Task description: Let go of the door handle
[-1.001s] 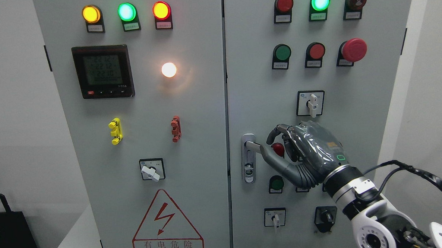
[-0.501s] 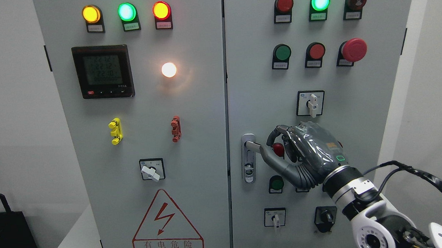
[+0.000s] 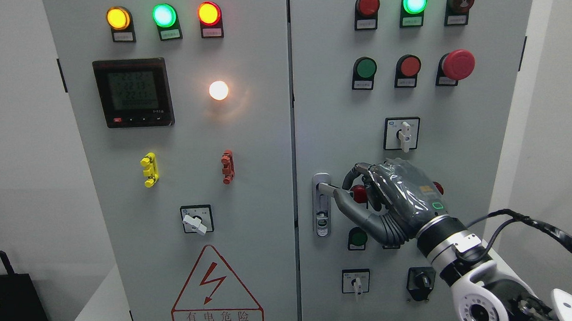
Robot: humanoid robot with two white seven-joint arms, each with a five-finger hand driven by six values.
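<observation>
Right of the frame's centre, the right hand (image 3: 389,202), dark grey with a glossy back, has its fingers (image 3: 352,177) curled over the silver lever door handle (image 3: 327,187), which juts from its chrome plate on the grey cabinet's right door (image 3: 332,105). The thumb (image 3: 353,210) lies across the front of the lever, so the hand looks clamped on it. The risk in letting go seems to be the small red push button (image 3: 360,193) just behind the knuckles: fingers opening wide or drawing back crookedly could press it, or snag the lever and tug the door.
</observation>
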